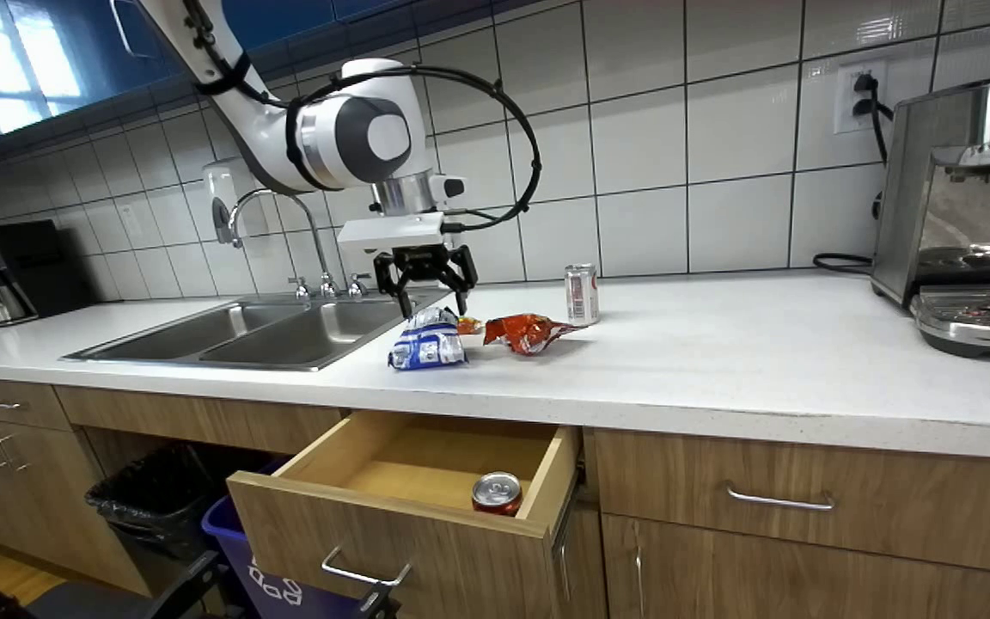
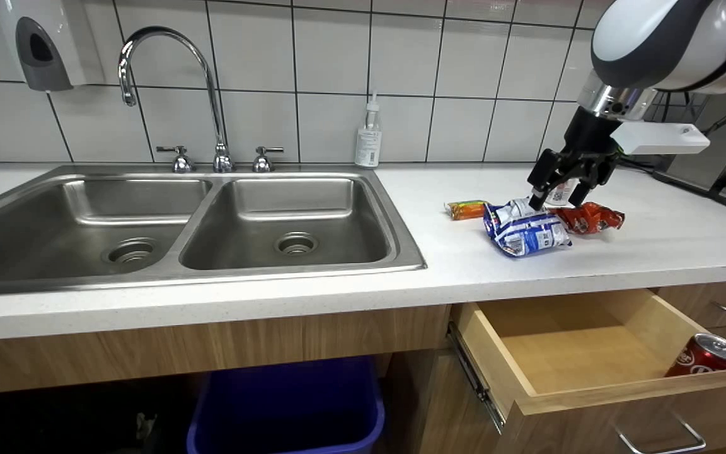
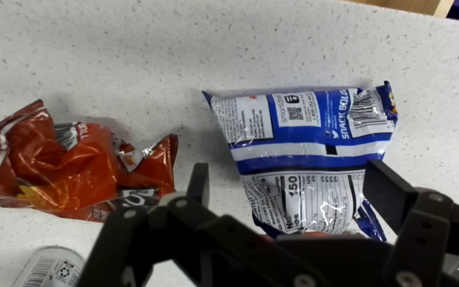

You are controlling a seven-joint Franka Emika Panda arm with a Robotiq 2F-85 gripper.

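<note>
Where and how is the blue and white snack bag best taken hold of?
Probably across the half of the blue and white bag bearing the nutrition panel, straight from above. The bag lies on the counter and tapers toward that end in the wrist view, so less width must fit between the fingers. The red bag beside it would likely crowd a low approach from there.

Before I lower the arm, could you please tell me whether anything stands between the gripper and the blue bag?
Nothing visible does: the open gripper hangs over the blue bag, though one finger overlaps its edge in the wrist view. The red bag lies to one side.
</note>
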